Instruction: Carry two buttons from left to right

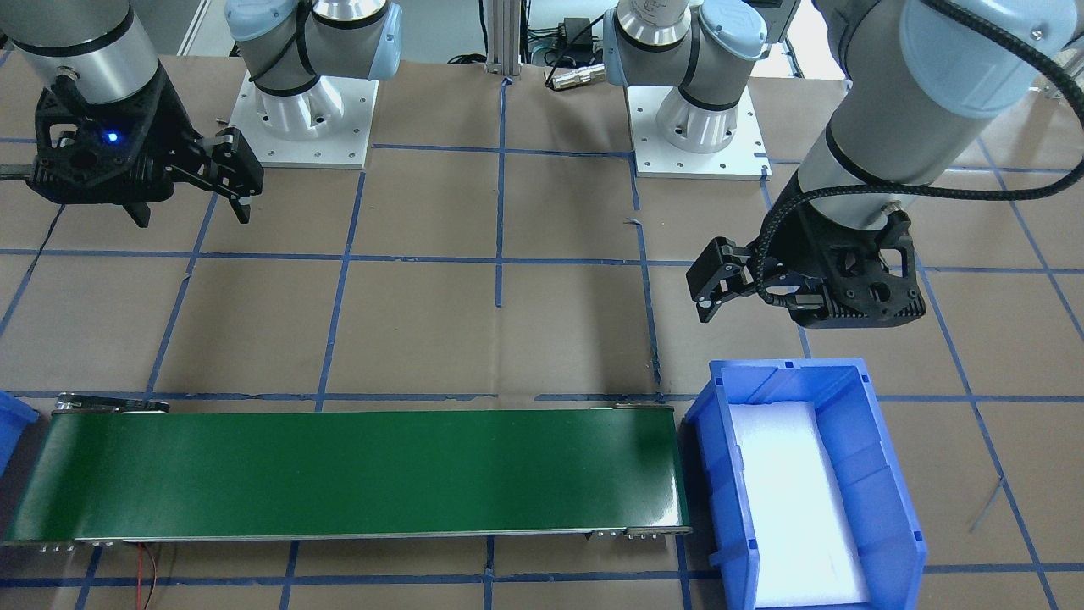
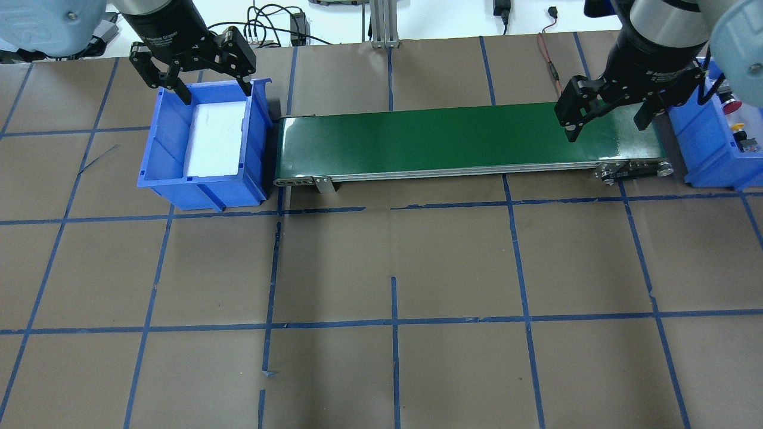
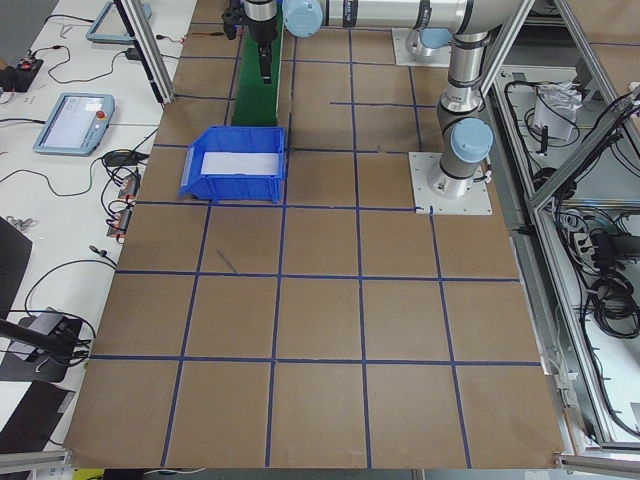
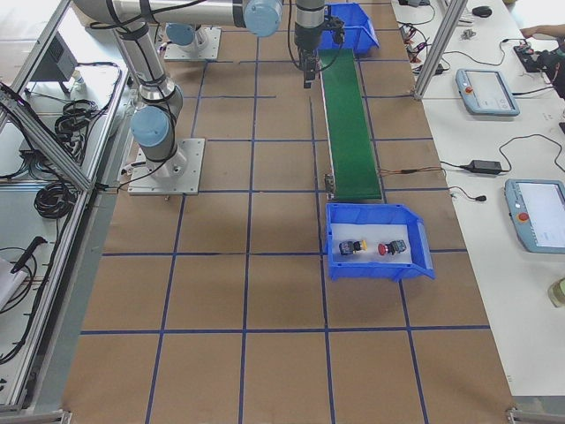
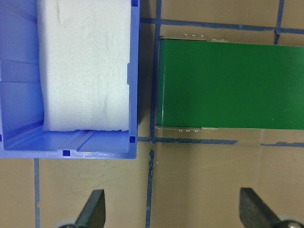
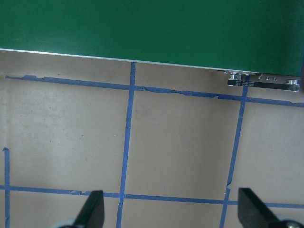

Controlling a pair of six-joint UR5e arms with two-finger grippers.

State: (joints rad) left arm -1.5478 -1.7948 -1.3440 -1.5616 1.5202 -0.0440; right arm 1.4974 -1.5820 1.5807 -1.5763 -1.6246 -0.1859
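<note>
A brown paper-covered table (image 3: 320,320), ruled into squares by blue tape (image 3: 320,277), fills the scene under bright, even light. A white bench (image 3: 60,230) carrying teach pendants (image 3: 75,118) runs along its far edge. Aluminium frame posts (image 3: 143,50) stand between table and bench.

Worktop (image 2: 381,262): brown, crossed by blue tape lines.
Belt (image 2: 453,140): green, lying between two blue bins.
Left bin (image 2: 179,189): holds a white foam pad (image 2: 216,140).
Left tool (image 2: 214,93): fingers spread wide, above the table by the left bin's near right corner.
Right tool (image 2: 607,130): fingers spread wide, above the table on the belt's near side.
Right bin (image 2: 706,164): holds the red button (image 2: 732,106) and the yellow button (image 2: 739,127), near each other.
</note>
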